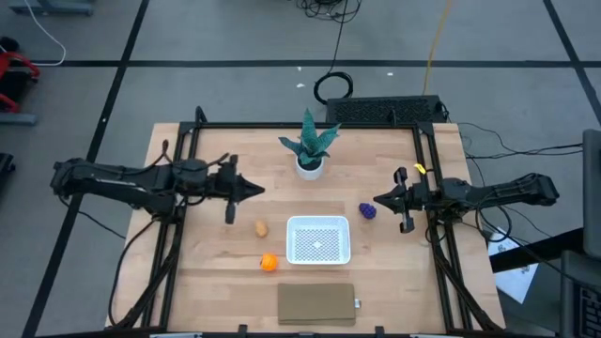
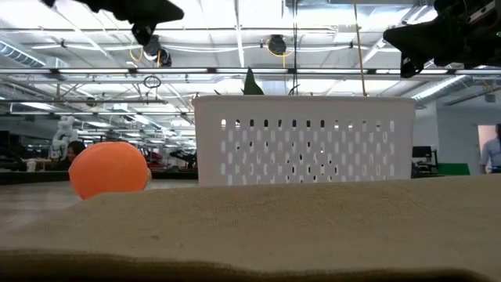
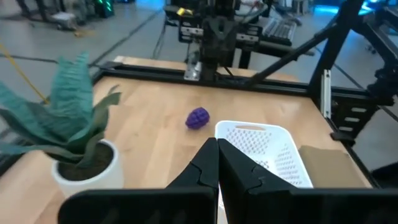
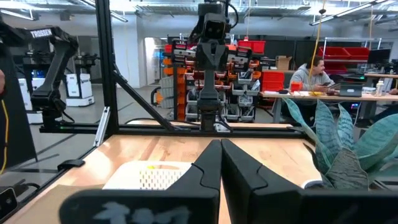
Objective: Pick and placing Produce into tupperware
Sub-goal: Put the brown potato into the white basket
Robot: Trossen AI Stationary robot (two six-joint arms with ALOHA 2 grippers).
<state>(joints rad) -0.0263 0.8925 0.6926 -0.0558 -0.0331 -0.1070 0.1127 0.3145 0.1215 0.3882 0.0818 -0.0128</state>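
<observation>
1. My left gripper [image 1: 257, 191] hangs above the table's left half, fingers pressed together, nothing between them; in the left wrist view the two dark fingers [image 3: 208, 168] meet in a closed wedge
2. My right gripper [image 1: 378, 199] is over the right side, just beside the dark purple lump [image 1: 367, 212] but not touching it; fingers pressed together too, empty
3. The tupperware [image 1: 318, 238] sits mid-table towards the front edge, nothing inside from above. Low view shows only its perforated side wall [image 2: 304, 139]; interior hidden there
4. Orange ball [image 1: 269, 263] lies just off the tupperware's front-left corner, apart from it. In low view its bottom is cut off by the tan pad [image 2: 258, 227] filling the foreground
5. Tan-yellow oval [image 1: 260, 227] lies left of the tupperware, near, not touching. Can't find it in low view or either wrist view
6. Purple lump lies off the tupperware's back-right corner, apart; hidden in low view, seen clearly from left wrist [image 3: 198, 117]
7. Potted plant [image 1: 310, 148] stands behind the tupperware; low view shows only leaf tips above the wall
8. Right wrist view: my own fingers block part of the tupperware; a seated person [image 4: 313, 78] at a desk far behind, details too small
</observation>
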